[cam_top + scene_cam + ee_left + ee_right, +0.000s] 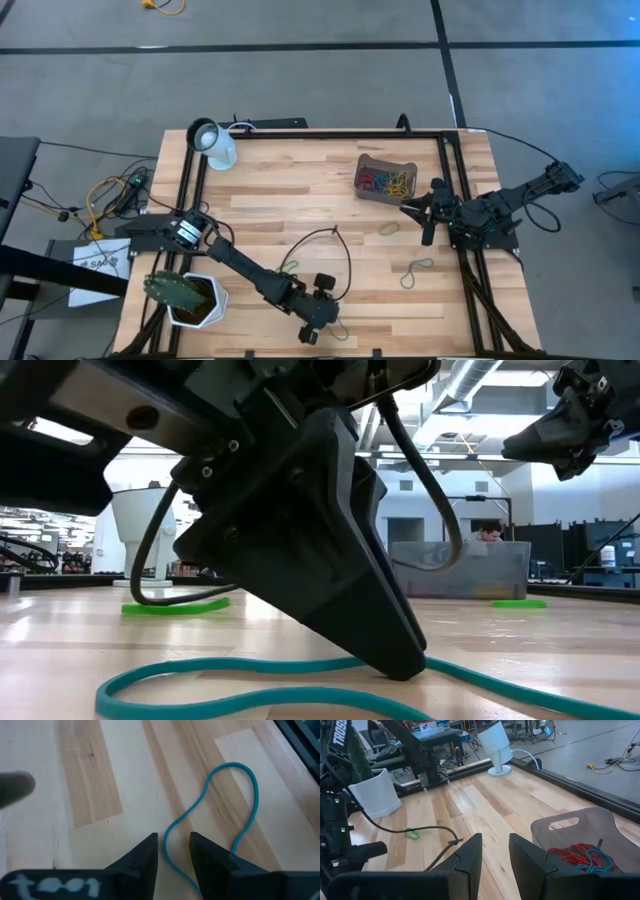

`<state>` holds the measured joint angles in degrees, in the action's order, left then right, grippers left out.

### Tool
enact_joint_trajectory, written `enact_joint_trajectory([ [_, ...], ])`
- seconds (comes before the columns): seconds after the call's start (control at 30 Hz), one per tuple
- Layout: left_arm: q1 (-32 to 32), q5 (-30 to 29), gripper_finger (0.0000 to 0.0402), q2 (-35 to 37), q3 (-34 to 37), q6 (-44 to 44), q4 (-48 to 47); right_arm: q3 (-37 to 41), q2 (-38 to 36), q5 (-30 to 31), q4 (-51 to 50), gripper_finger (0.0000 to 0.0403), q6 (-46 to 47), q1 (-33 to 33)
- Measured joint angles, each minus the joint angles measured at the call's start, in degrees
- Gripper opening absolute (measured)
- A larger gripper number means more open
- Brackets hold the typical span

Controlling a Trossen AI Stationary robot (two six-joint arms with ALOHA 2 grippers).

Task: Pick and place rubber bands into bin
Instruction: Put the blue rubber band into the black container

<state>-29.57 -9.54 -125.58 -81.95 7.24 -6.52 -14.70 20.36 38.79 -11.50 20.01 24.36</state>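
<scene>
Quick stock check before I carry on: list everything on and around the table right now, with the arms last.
Bin: one, dark brown-grey, far right part of the table, holding a pile of red, blue and yellow rubber bands.
Loose rubber bands: at least four on the wood; yellow-green one beside the bin, grey-green one near the right edge, green one mid-table, teal one at the left tool.
White cup-shaped lamp: one, far left corner.
White pot with green plant: one, near left edge.
Black cable: one loop, mid-table.
Person: one, in the room behind.
Left tool: down at the near edge, fingers either side of the teal band, not closed.
Right tool: open, beside the bin.
</scene>
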Motion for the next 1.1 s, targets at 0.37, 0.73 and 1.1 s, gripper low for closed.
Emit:
enact_joint_trajectory([
  [0.37, 0.19, 0.04, 0.0084, -0.08, 0.0, -0.7, -0.15, 0.0, 0.0, 0.02, 0.02, 0.0092, 0.02, 0.0],
  [0.73, 0.76, -13.7, 0.0002, -0.44, -3.64, -2.41, -5.26, 0.0, 0.0, 0.02, 0.02, 0.0092, 0.02, 0.0],
  [1.1, 9.05, -37.8, 0.0, -0.14, -25.87, -18.32, -22.79, 0.0, 0.0, 0.02, 0.04, 0.0092, 0.0, -0.02],
])
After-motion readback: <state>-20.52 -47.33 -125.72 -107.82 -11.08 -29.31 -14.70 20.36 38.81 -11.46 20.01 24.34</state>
